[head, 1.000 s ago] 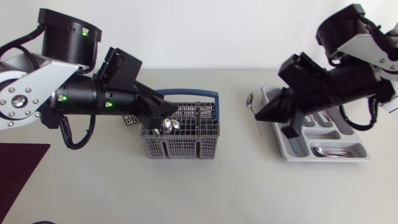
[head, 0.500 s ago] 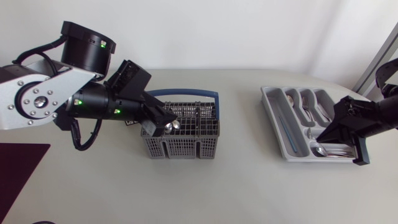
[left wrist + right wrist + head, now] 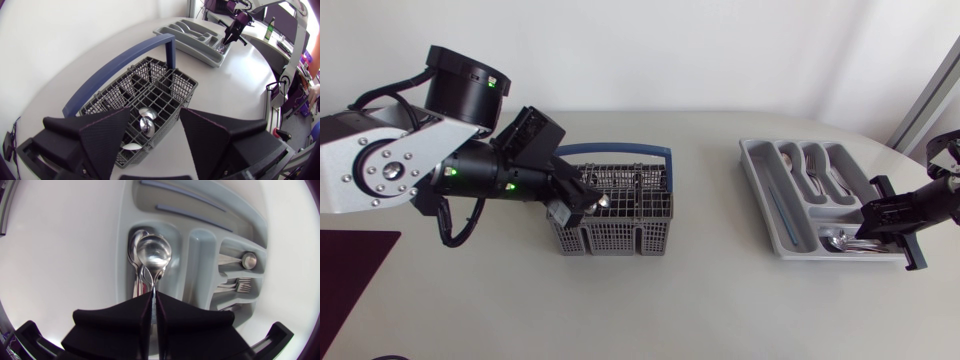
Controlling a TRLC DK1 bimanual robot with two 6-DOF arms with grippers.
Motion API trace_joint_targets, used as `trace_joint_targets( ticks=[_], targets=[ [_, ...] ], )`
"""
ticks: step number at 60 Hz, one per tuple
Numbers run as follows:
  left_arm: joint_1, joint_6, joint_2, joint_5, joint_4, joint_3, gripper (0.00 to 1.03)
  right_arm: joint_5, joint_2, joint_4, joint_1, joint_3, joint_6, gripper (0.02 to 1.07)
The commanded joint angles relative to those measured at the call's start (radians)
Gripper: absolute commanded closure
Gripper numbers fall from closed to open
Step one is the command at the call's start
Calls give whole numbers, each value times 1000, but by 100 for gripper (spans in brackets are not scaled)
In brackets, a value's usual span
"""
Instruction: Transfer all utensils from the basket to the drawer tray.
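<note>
My left gripper (image 3: 155, 116) is hovering with its fingers spread wide over the basket (image 3: 612, 242) standing mid-bench (image 3: 700, 300), and three spoons (image 3: 148, 125) are lying in the compartment beneath. My right gripper (image 3: 152, 294) is pinching a held spoon (image 3: 154, 251) by its handle, fingers narrow, over the spoon compartment of the drawer tray (image 3: 760, 170).

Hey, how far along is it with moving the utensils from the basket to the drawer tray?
Done: forks and a stack of spoons already lie in the tray. In hand: the right pincer is shut on a spoon over the tray's spoon compartment. Left: at least two spoons sit in the basket, with the left pincer open over them.
</note>
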State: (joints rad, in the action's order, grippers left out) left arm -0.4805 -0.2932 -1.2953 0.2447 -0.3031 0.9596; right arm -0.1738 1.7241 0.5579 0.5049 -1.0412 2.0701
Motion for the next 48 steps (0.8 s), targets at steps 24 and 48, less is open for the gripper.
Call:
trace_joint_targets(
  ticks=[24, 48],
  targets=[
    [39, -24, -59, -4, -5, -2, 32, 53, -26, -194, -37, 90, -4, 62],
    [77, -21, -151, 61, -68, 76, 49, -18, -271, -112, -158, 188, -235, 41]
  ],
)
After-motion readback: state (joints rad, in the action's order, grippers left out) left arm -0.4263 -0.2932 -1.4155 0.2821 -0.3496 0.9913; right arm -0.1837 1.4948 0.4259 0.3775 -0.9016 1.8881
